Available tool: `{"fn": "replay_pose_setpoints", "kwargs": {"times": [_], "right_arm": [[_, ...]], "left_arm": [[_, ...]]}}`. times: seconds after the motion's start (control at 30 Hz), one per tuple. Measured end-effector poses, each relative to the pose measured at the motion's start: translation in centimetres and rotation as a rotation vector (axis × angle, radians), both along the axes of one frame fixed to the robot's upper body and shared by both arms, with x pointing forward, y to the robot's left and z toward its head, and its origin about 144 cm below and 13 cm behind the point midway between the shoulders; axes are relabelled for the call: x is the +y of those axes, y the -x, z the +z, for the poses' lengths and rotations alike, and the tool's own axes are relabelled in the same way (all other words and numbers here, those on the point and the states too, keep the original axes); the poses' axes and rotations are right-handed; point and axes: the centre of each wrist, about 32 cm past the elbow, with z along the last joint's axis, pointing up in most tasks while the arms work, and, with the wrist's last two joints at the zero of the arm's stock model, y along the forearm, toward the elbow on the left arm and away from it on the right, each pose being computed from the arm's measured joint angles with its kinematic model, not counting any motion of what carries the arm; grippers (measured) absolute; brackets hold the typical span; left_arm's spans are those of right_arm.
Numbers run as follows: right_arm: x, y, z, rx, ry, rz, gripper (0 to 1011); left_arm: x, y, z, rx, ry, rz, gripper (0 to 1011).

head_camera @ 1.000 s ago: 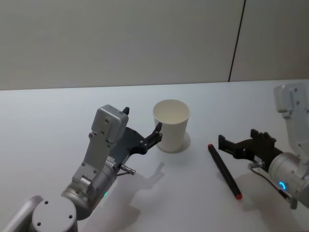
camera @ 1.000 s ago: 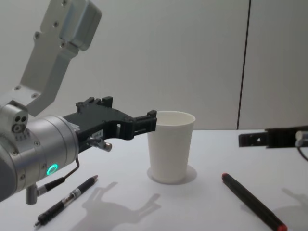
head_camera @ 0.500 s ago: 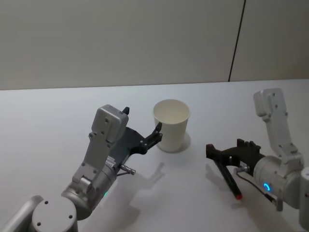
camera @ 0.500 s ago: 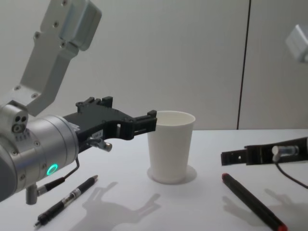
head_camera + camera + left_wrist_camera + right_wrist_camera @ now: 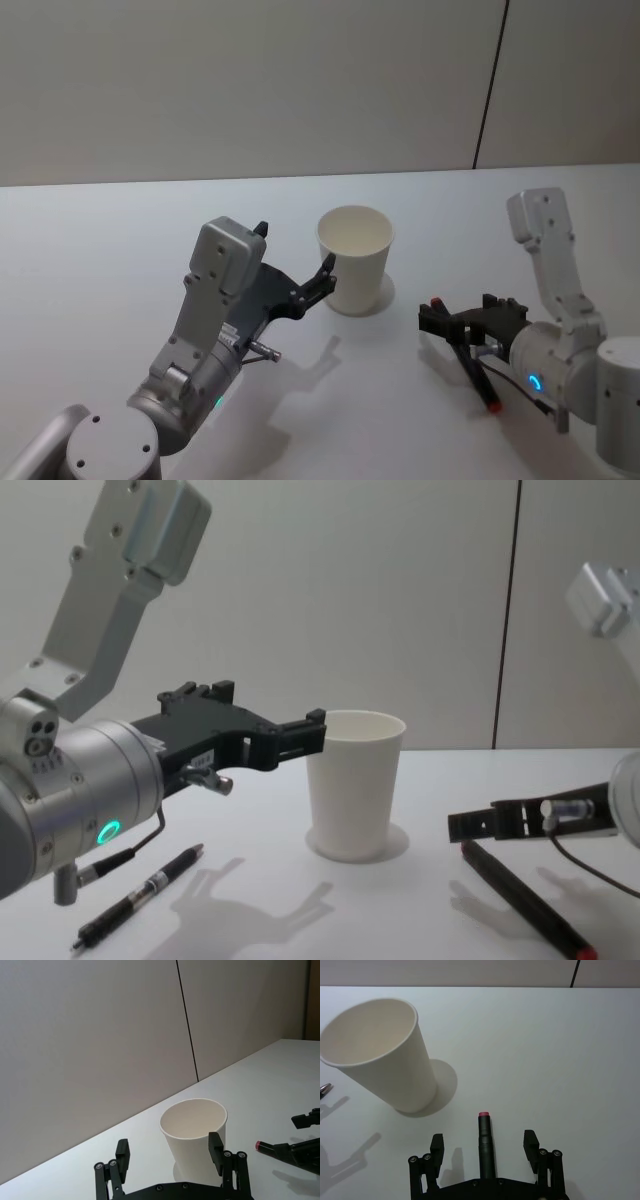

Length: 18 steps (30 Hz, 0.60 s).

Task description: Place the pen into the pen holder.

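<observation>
Nearest, on the right side of the white table (image 5: 400, 920): the pen (image 5: 470, 365), black with red ends, lying flat, 1 red end pointing toward the cup. Low over that pen: the right gripper (image 5: 483, 1141), with 2 fingers (image 5: 437, 1146) spread wide, 1 on each side of the pen, a gap on both sides, grasping nothing. Just as near, on the left side: a second pen (image 5: 140, 895), thin, black and silver, lying flat close to the left arm. A bit farther, in the middle: the left gripper (image 5: 295, 250), up off the table, with 2 fingers spread wide too, holding nothing, and 1 fingertip (image 5: 327, 266) just beside the cup's left side; touching or not, cannot tell. Right past it: the pen holder (image 5: 355, 260), a plain white paper cup, standing upright with its mouth open, apart from the pen and to its left. Farthest back: a plain grey wall (image 5: 250, 90) with 1 dark line (image 5: 490, 90) running up it.
</observation>
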Motion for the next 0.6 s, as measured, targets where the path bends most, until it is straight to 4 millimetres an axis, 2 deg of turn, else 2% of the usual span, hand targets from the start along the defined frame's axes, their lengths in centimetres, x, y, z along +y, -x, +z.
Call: {"fn": "replay_pose_setpoints", "kwargs": {"times": [0.4,0.6], "right_arm": [[0.3,-1.4,-0.7,0.024,-0.006,-0.019,996],[0.5,-2.0,-1.0,0.033,-0.011,-0.018,882]], "left_arm": [[0.0,0.0,0.0,0.000,0.000,0.000,1004],[0.0,0.0,0.0,0.000,0.000,0.000,1004]]}}
